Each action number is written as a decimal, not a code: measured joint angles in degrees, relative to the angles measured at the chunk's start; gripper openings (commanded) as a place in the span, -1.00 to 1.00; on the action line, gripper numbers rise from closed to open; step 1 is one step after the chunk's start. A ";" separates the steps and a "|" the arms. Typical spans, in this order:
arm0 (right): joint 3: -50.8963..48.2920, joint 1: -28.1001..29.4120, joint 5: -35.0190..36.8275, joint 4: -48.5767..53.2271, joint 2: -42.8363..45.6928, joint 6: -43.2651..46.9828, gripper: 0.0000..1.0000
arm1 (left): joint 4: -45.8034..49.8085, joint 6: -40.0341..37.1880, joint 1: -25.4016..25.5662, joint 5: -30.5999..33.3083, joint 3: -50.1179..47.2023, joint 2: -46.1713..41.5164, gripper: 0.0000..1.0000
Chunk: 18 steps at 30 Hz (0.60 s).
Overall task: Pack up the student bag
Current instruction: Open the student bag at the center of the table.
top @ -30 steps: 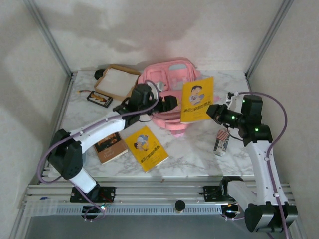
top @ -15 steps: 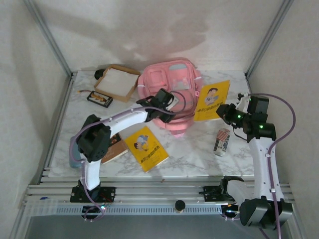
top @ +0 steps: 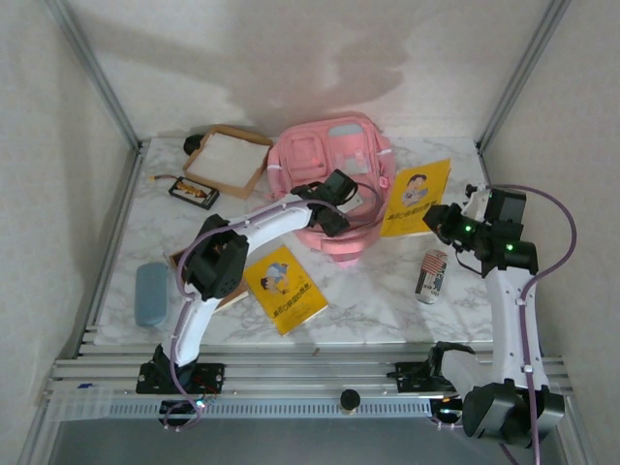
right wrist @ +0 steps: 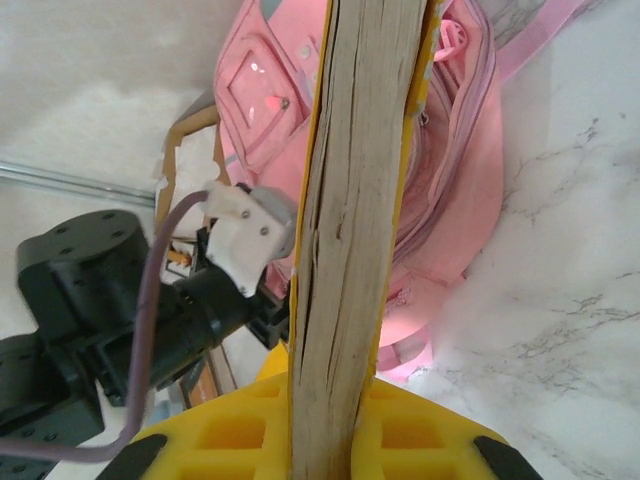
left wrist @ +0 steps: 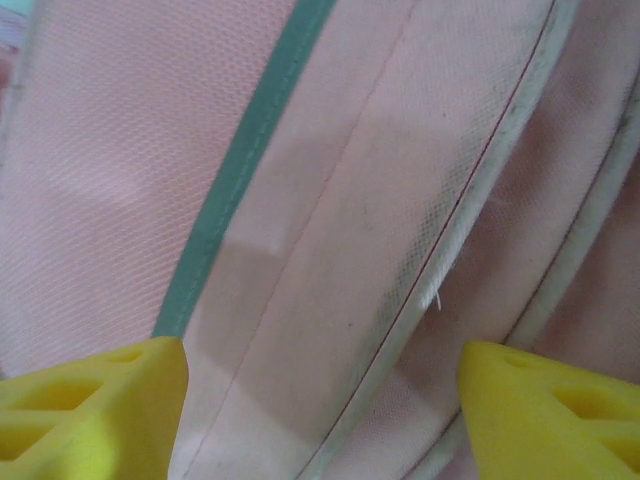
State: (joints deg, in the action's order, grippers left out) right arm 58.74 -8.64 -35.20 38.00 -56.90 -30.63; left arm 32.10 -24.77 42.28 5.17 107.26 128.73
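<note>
In the top view the left claw (top: 334, 205) sat pressed against the student bag (top: 325, 165), its fingers too small and dark to read there; that arm covered the bag's near edge; a brown book (top: 179, 260) peeked out beneath the same arm, mostly hidden; the left wrist view settled it: yellow fingertips (left wrist: 90, 410) stood wide apart over pink weave and a teal strip (left wrist: 240, 170), nothing pinched; the right claw (top: 441, 221) gripped a yellow book (top: 417, 197) just right of the bag; the right wrist view showed that book edge-on, worn pages clamped between the pads, and a pink strap (right wrist: 545, 30) cut off at the frame's corner; the bag lay at the back middle of the bench (top: 368, 291), pink, front pockets up, a pale blue-grey panel on top
</note>
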 measured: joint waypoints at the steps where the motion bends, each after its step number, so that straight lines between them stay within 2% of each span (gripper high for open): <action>1: 0.00 0.00 -0.07 0.00 0.00 0.00 -1.00 | 0.55 -0.17 0.00 -0.22 0.61 0.63 0.43; 4: -0.02 0.00 -0.46 0.00 0.02 0.00 -1.00 | 1.62 -0.76 0.00 -0.61 1.66 1.53 0.43; 8: -0.04 0.00 -0.63 0.00 0.00 -0.02 -1.00 | 2.23 -1.44 -0.15 -0.13 3.02 1.86 0.27; 12: -0.13 0.00 -0.63 -0.04 0.02 -0.04 -1.00 | 2.58 -2.25 -0.37 0.63 6.25 4.68 0.01; 18: -1.01 0.00 -0.57 -0.15 0.02 -0.20 -1.00 | 4.28 -3.32 -0.35 -0.44 8.57 6.03 -0.48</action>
State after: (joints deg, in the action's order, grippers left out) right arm 57.74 -8.64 -35.77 37.85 -56.88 -30.83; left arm 36.38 -28.10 41.93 4.73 115.83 134.76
